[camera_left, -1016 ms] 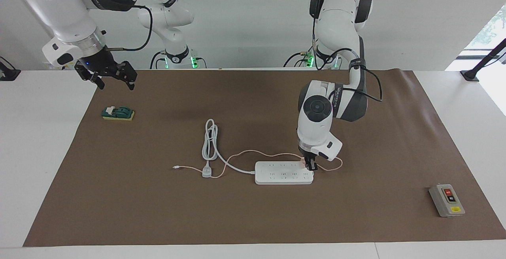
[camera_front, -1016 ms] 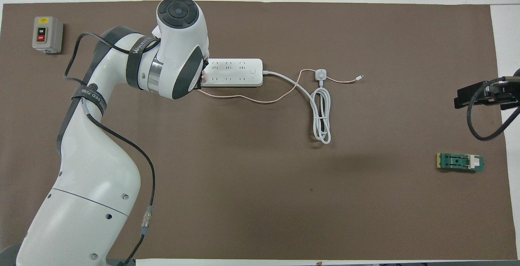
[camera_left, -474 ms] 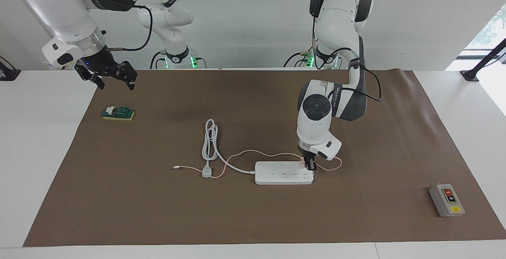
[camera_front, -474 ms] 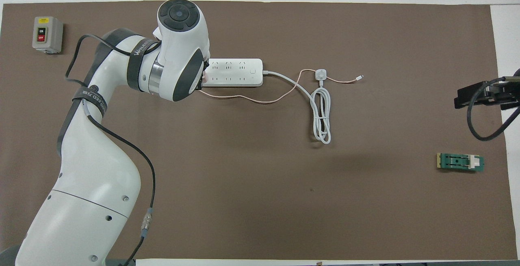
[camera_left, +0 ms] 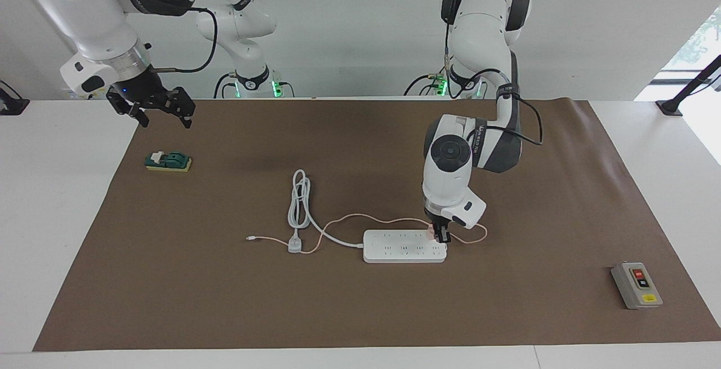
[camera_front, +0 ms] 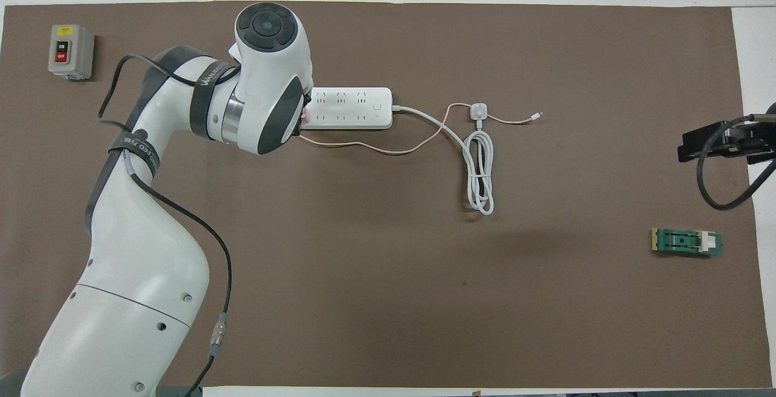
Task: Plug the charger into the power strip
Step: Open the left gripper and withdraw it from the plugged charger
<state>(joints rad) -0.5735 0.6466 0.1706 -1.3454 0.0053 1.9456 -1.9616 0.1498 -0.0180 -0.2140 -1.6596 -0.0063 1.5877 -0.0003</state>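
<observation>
While left pincer [camera_left: 443, 238] grips charger [camera_left: 434, 232], prongs hidden

charger [camera_left: 432, 232]: mostly hidden by left gripper [camera_left: 443, 240] | strip [camera_front: 351, 108]: end under left arm overhead | right gripper [camera_front: 721, 141]: cut by edge overhead

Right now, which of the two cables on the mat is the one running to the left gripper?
The thin pink cable, running to the left gripper at the power strip. The thick grey-white cord lies coiled, untouched.

left gripper [camera_left: 442, 238] grips charger [camera_left: 432, 232] | on power strip [camera_left: 403, 252]
</observation>
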